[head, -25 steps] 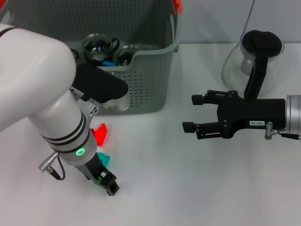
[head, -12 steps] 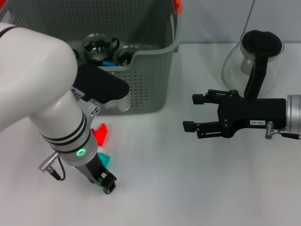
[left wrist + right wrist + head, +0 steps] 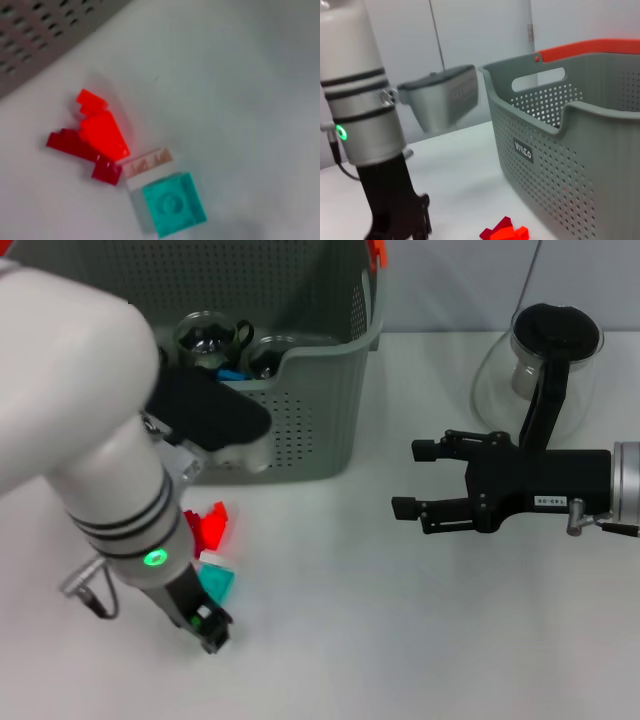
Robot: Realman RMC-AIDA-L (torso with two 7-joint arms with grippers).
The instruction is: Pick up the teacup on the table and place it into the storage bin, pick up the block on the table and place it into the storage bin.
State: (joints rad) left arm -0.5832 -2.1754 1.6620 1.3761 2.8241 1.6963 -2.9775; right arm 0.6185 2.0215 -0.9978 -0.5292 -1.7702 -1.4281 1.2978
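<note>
Head view shows my left gripper [image 3: 210, 628] has slid toward 8 o'clock over the last second; whether it's open I cannot tell. At its 12 o'clock the teal block [image 3: 217, 583] lies ungrasped on the worktop [image 3: 350, 640], red pieces [image 3: 208, 525] beyond, storage bin [image 3: 320, 430] farther. Right gripper [image 3: 420, 480] hangs open, idle.

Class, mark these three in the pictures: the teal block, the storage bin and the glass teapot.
teal block [image 3: 172, 204], left wrist view, on its studded top face.
storage bin [image 3: 318, 430], head view, on its perforated front wall.
glass teapot [image 3: 556, 332], head view, on its black lid.
</note>
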